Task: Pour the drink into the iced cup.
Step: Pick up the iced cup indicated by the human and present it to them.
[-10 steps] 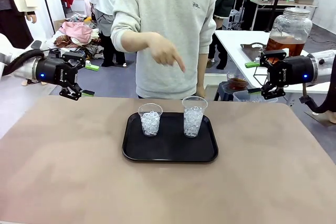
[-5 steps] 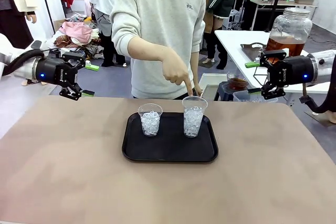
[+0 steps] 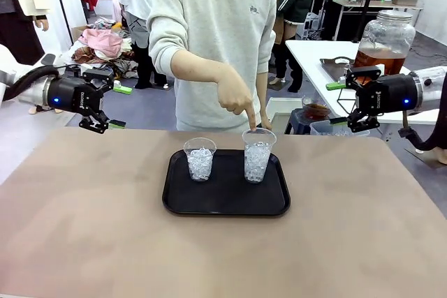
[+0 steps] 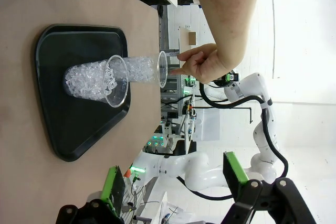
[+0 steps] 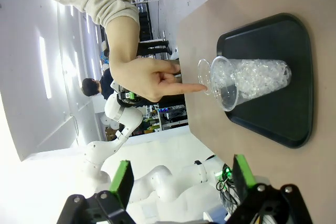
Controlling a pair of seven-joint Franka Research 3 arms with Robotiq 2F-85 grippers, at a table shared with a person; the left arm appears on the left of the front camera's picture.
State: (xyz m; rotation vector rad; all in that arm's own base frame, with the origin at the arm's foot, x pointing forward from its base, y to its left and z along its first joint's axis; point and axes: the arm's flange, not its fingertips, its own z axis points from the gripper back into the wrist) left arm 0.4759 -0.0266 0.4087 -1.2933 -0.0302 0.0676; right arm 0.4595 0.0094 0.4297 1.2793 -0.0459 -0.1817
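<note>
On the far side of a brown worktop, a person in a pale grey sweatshirt points one hand downward, index finger at the rim of the taller cup; whether the fingertip touches the plastic is not clear. That clear cup, filled with white ice nearly to the top, stands upright on the right half of a black tray at the worktop's middle. A shorter cup, also clear and packed with ice, stands upright just beside it on the tray's left half, the two apart. The left wrist view shows the same hand beside the taller cup's mouth, with the shorter cup nearer the camera.

The drink, an amber-brown liquid, sits in a large lidded glass jar on a white side table beyond the worktop's right edge, well apart from the tray.

At the picture's left, the left gripper hovers above the worktop's far left corner, its jaws spread wide and holding nothing. At the right, the right gripper hangs level with it off the far right corner, in front of the jar, its jaws likewise wide and empty. Both wrist views look between green-padded fingers, far apart, toward the tray and the pointing hand.
</note>
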